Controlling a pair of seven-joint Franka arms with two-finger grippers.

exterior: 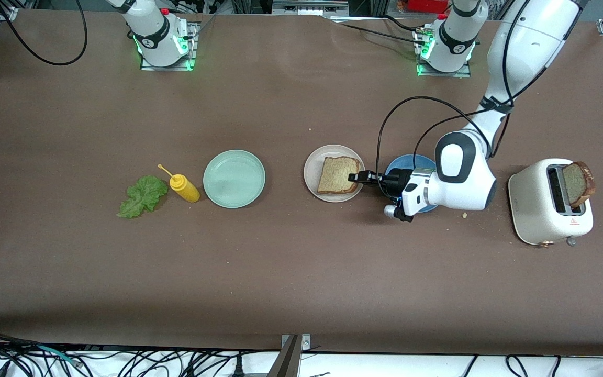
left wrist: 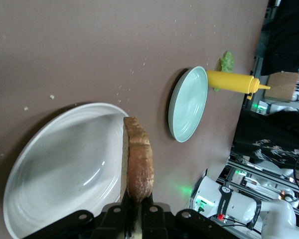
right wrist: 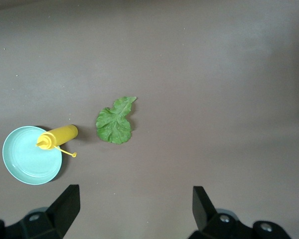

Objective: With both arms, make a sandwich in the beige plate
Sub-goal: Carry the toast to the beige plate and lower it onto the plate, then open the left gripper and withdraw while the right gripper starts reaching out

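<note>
In the front view, the left tool point(exterior: 354, 177) is pinching the edge of a toast slice point(exterior: 337, 175) that lies over the beige plate point(exterior: 313, 172). The tool comes in low from the plate's 3 o'clock side, so the slice lies from the tool toward 9 o'clock, held tilted in the air above the plate. The left arm is clearly the nearer one to this plate. A blue plate point(exterior: 397, 165) sits under the left wrist; whether anything is in it cannot be seen. The mint green plate point(exterior: 234, 178) holds nothing. At its 9 o'clock stand a yellow sauce bottle point(exterior: 184, 188) and then the lettuce leaf point(exterior: 142, 196), both on the table, toward the right arm's end. A second toast slice point(exterior: 578, 184) stands in the slot of the white toaster point(exterior: 547, 204), at the left arm's end of the table.

In the left wrist view, the tool point(left wrist: 136, 215) is pressed together on the brown crust of the slice point(left wrist: 138, 162), seen edge-on over the bare bowl of the beige plate point(left wrist: 55, 169). The coming move is probably to let go, and it depends on the slice resting inside the rim.

In the right wrist view, the right tool point(right wrist: 134, 206) is spread wide and holds nothing. It hangs over the table, with the lettuce leaf point(right wrist: 115, 121) straight ahead between the fingers. This arm waits, and is the nearer one to the leaf.
</note>
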